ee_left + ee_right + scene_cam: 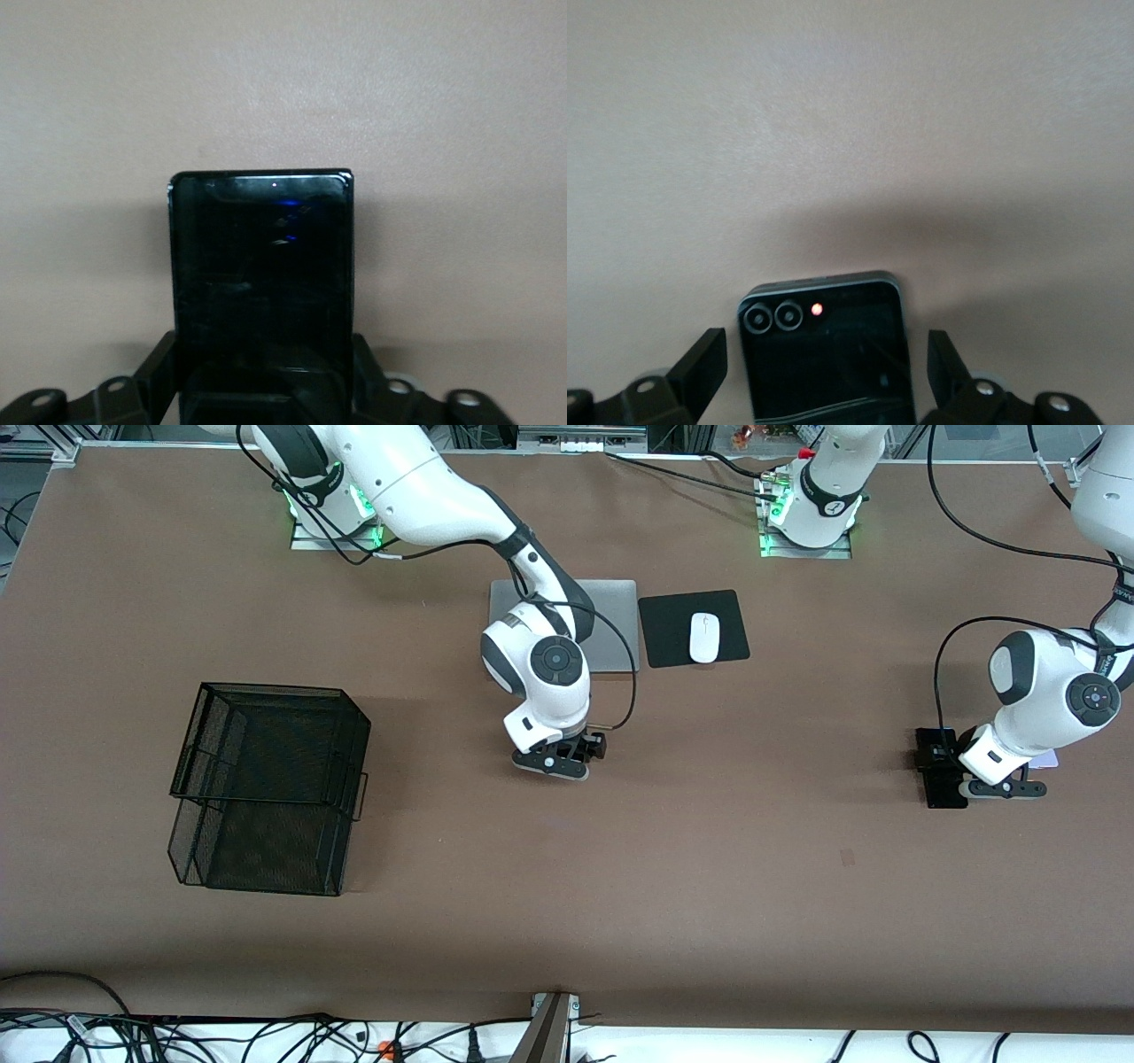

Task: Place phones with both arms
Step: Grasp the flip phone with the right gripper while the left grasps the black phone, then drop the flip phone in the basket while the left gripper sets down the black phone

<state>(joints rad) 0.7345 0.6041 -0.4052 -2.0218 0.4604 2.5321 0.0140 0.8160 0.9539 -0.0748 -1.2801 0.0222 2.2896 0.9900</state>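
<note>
My left gripper [1005,790] is down at the table toward the left arm's end, closing on the long slim black phone [261,257]. Its fingers [164,376] are at the phone's two long sides. In the front view this phone [944,793] shows beside the hand. A pale lavender-white phone [1047,759] peeks out from under the left hand. My right gripper [554,766] is low over the middle of the table and stands open. Its fingers [704,363] straddle a small squarish black phone [824,350] with gaps on both sides. The front view hides that phone under the right hand.
A black wire basket [266,788] stands toward the right arm's end of the table. A silver laptop [613,624] lies near the bases, partly covered by the right arm. Beside it, a white mouse [704,638] rests on a black pad [664,633].
</note>
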